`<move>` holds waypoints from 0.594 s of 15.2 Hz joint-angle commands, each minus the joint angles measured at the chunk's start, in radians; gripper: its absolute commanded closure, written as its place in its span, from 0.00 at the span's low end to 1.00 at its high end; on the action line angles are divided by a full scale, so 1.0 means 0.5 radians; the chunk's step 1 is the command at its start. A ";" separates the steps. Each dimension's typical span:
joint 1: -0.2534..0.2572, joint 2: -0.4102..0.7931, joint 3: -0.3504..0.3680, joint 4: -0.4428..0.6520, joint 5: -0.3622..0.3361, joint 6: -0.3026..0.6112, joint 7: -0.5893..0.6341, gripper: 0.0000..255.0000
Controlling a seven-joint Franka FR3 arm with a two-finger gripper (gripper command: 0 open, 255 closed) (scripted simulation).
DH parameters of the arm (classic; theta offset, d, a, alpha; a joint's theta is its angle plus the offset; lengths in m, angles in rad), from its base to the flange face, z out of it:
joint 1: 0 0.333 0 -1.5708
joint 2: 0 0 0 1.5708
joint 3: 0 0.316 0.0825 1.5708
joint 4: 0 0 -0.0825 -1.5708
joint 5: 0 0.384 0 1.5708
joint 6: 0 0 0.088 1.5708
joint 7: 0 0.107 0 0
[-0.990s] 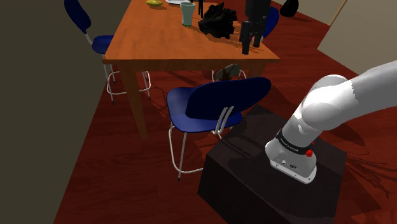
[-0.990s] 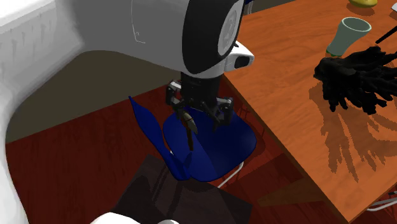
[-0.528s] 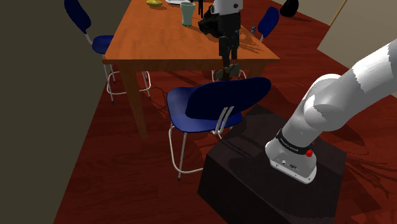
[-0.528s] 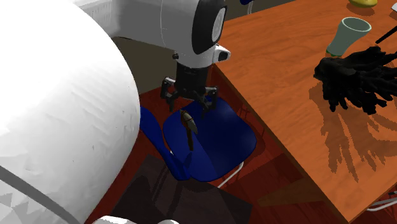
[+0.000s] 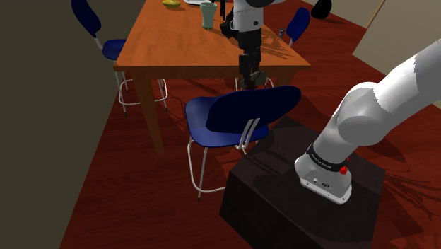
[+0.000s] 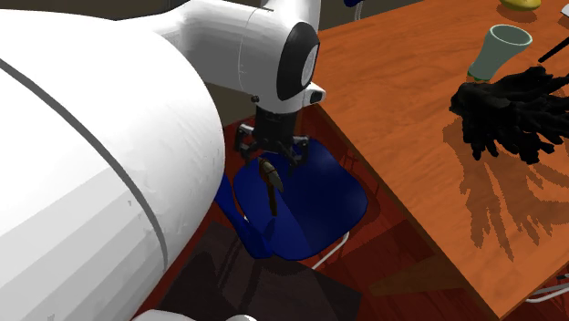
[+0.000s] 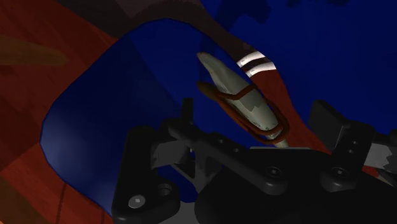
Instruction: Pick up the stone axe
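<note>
Approach nearly done; gripper [image 6: 272, 153] fingers apart, axe [image 6: 271, 187] lying just beneath and between them on chair [image 6: 319, 202]; clamping and lifting left.

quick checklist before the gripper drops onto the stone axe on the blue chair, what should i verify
1. Stone axe lying on the blue chair seat: ok.
2. Gripper over the axe's head end: ok.
3. Fingers apart, ready to close: ok.
4. Fingers down around the axe: not ok, they hang above it.
5. Fingers set squarely across the handle: cannot tell.
6. Gripper apart from the table edge: ok.
</note>
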 commanded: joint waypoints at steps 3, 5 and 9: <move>-0.001 0.001 -0.001 -0.012 -0.001 0.013 -0.002 1.00; -0.001 0.001 -0.001 -0.013 -0.001 0.014 -0.002 1.00; 0.000 -0.001 0.000 -0.015 0.000 0.015 -0.002 1.00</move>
